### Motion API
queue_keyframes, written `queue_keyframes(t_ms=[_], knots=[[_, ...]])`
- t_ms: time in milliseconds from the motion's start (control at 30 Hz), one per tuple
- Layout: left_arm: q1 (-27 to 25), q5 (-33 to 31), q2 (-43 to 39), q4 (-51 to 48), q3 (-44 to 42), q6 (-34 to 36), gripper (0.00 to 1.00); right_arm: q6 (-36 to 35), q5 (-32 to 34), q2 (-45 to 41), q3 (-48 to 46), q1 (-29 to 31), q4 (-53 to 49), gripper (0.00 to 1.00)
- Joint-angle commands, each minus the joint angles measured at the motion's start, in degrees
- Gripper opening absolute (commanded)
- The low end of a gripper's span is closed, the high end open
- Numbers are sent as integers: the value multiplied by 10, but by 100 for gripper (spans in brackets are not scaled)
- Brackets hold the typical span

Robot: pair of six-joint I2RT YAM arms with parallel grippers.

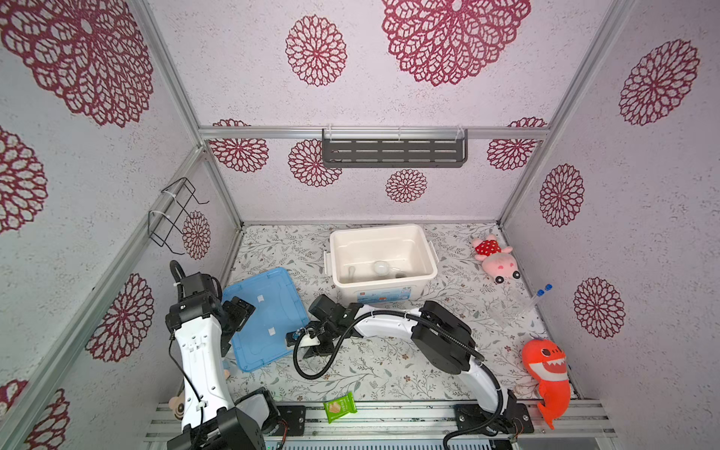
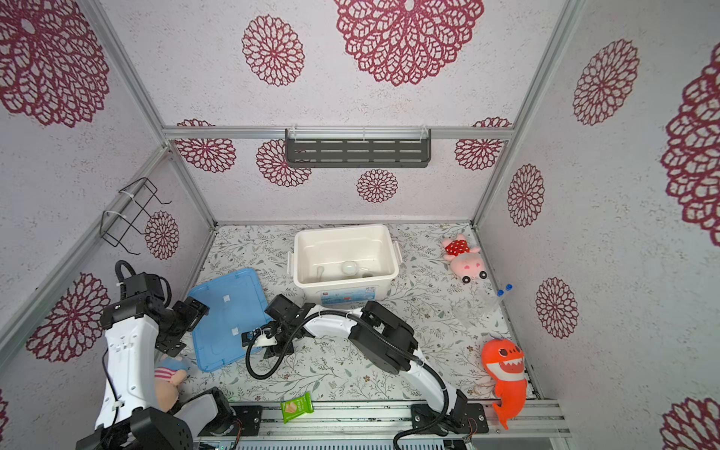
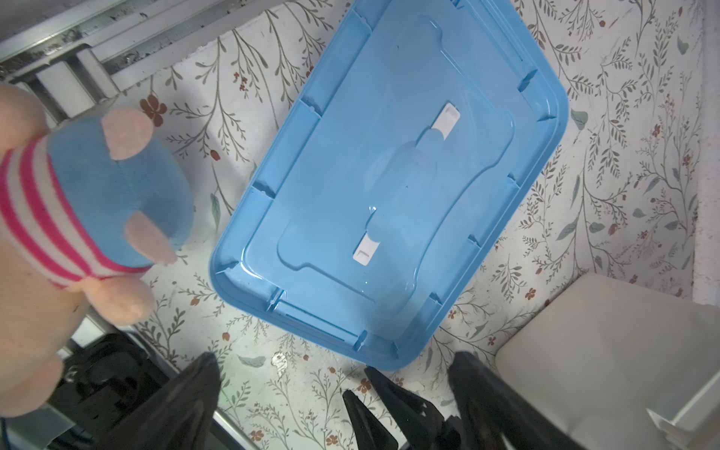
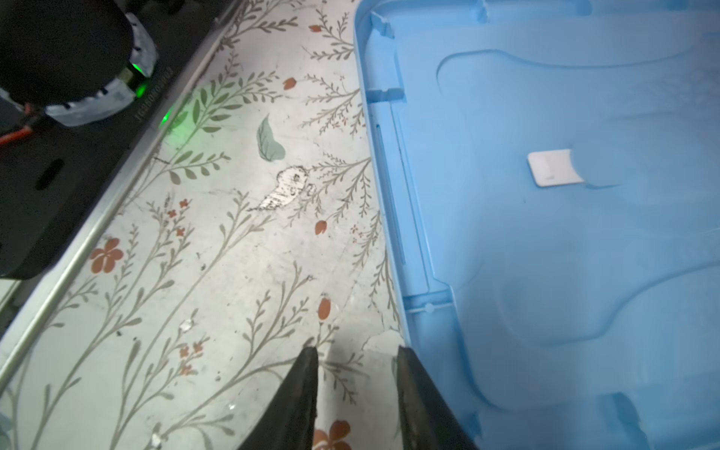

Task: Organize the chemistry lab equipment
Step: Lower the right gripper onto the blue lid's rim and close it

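**Cell contents, front to back**

1. Green snack packet (image 1: 340,407), lying on the front rail.
2. Striped plush (image 2: 171,374) at front left and orange shark plush (image 1: 545,370) at front right.
3. My left gripper (image 3: 335,356): above the table (image 1: 389,370) by the blue lid (image 1: 265,315), jaws wide apart and empty.
4. My right gripper (image 4: 356,358): low at the lid's near corner, jaws partly apart with bare table between them (nothing held).
5. White bin (image 1: 389,286), open, to the right of the lid. One small round white dish (image 1: 381,267) sits on its floor. The pale shapes beside the dish are too faint for me to name.
6. Two blue-capped tubes (image 1: 539,294), leaning near the right wall, well apart from the bin.
7. Pink pig plush (image 1: 493,257), far right corner.
8. Wire rack (image 1: 175,214) on the left wall and dark shelf (image 1: 393,150) on the back wall.
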Motion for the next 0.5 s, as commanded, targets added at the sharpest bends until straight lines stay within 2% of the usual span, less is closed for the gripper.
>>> queue_keyframes(t_ms=[0,333,467], knots=[[4,25,0,11,-5,-12,97,-7,0,12,23,0,-22,36],[5,29,-17,16,-10,-10,97,-12,-1,-15,25,-1,-18,34],[5,26,-13,4,1,-9,97,12,-10,-22,37,-14,17,35]])
